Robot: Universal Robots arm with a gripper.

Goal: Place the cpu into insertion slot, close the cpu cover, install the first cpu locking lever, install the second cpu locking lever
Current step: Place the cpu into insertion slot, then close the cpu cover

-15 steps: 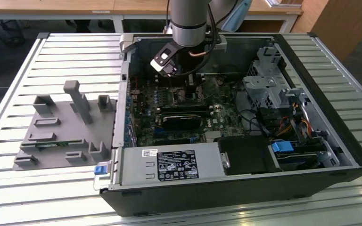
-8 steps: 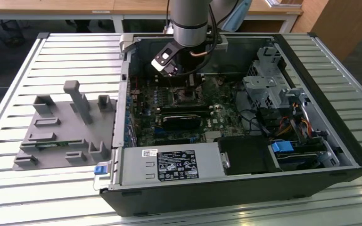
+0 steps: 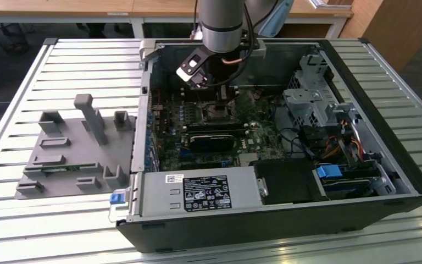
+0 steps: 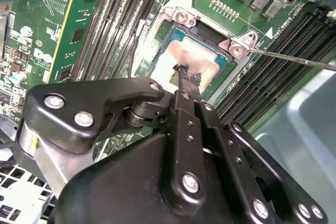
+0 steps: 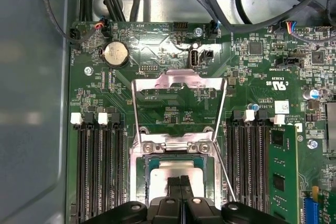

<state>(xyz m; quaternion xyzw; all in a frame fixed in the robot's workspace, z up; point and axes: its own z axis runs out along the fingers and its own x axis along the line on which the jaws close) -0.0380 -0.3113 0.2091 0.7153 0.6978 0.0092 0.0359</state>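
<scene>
The cpu (image 5: 178, 167), a pale silvery square, lies flat in the insertion slot (image 5: 148, 157) on the green motherboard; its top also shows in the second wrist view (image 4: 202, 56). My gripper (image 4: 186, 74) stands straight above it with its fingers pressed together, the tips touching the chip's top and nothing between them. The first wrist view shows the gripper (image 5: 181, 181) over the chip. The cpu cover (image 5: 178, 83) is swung open and lies back beyond its hinge. Two thin wire locking levers (image 5: 135, 114) (image 5: 224, 161) stand released on either side. In the exterior view the gripper (image 3: 222, 94) hangs inside the case.
Long black memory slots (image 5: 100, 171) flank the socket, with a green card (image 5: 282, 171) beside them. The open computer case (image 3: 387, 165) holds a power supply (image 3: 196, 193) and a drive cage (image 3: 314, 104). A grey fixture tray (image 3: 72, 148) sits on the slatted table at the exterior view's left.
</scene>
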